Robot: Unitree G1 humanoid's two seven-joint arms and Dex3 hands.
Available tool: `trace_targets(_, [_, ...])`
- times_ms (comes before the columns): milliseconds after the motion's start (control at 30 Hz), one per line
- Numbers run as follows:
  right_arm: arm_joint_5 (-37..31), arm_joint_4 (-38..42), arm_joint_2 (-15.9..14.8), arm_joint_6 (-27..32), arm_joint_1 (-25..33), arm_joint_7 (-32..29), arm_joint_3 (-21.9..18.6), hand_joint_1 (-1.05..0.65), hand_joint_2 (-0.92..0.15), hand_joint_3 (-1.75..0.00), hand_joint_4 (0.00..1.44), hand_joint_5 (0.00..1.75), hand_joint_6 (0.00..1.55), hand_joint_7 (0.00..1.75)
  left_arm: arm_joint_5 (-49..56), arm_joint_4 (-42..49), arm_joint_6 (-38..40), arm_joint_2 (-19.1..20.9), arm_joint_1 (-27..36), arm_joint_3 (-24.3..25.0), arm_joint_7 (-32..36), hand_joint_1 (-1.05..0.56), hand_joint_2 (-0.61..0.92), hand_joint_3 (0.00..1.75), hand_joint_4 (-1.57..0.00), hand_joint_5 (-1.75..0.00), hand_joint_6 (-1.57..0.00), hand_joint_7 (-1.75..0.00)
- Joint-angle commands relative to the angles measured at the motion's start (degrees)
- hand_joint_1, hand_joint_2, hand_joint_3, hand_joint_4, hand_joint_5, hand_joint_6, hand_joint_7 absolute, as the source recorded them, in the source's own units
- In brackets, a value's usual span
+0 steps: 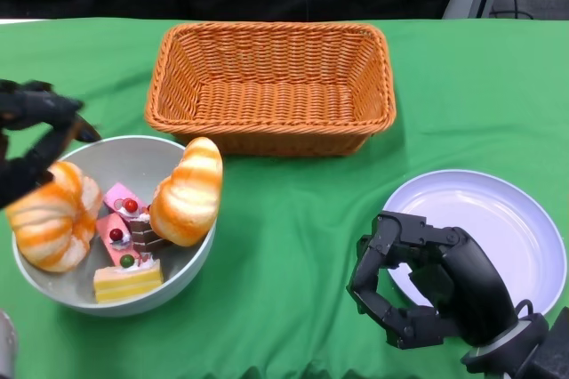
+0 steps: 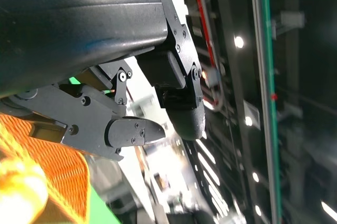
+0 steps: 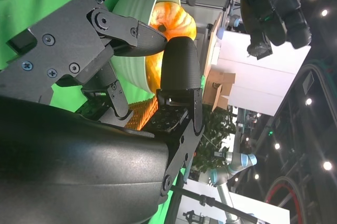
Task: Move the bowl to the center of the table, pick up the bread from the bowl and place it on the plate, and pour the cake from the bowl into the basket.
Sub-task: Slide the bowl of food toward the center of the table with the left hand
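Note:
A grey bowl (image 1: 191,263) sits at the table's front left. It holds two orange-striped breads, one leaning on the right rim (image 1: 188,192) and one at the left (image 1: 53,223), plus several small cake pieces (image 1: 127,279). My left hand (image 1: 36,134) hovers at the bowl's left rim, above the left bread; in the left wrist view its fingers (image 2: 134,132) stand apart with nothing between them. My right hand (image 1: 427,286) rests by the near edge of the white plate (image 1: 498,219), fingers half curled and empty. The right wrist view shows the bowl (image 3: 137,3) and a bread (image 3: 171,21) beyond the fingers (image 3: 179,71).
An empty orange wicker basket (image 1: 267,32) stands at the back centre, just behind the bowl. Green cloth (image 1: 293,219) covers the table between bowl and plate. The table's far edge runs right behind the basket.

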Motion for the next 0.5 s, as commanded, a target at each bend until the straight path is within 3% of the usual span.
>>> trace_targets(33, [0.1, 0.0, -0.4, 0.1, -0.4, -0.2, -0.1, -0.21, -0.52, -0.93, 0.88, 1.64, 0.82, 1.36, 2.2, 4.3, -2.2, 1.6, -2.1, 2.1, 3.8, -0.19, 0.92, 0.30, -0.89, -0.79, -1.10, -0.06])
trace_targets(200, [-0.3, 0.4, -0.4, -0.5, -0.5, -0.5, -0.3, -0.23, -0.52, -0.91, 0.89, 1.63, 0.83, 1.35, 3.7, 7.2, -2.6, 2.7, -3.3, 3.1, 7.2, -0.32, 0.92, 0.29, -0.95, -0.58, -1.08, -0.01])
trace_targets(367, [-0.2, 0.1, -0.4, 0.0, -0.5, -0.5, -0.3, -0.22, -0.52, -0.92, 0.89, 1.63, 0.83, 1.36, 4.9, 10.3, -1.7, 3.9, -4.3, 3.4, 9.2, -0.45, 0.92, 0.23, -0.98, -0.19, -0.95, 0.00])
trace_targets(500, [0.1, 0.0, -0.6, -0.1, -0.4, -0.2, -0.3, -0.20, -0.50, -0.96, 0.88, 1.63, 0.82, 1.36, 7.8, 14.1, -2.2, 5.6, -5.2, 3.4, 11.8, -0.49, 0.92, 0.23, -0.93, -0.08, -0.90, 0.00])
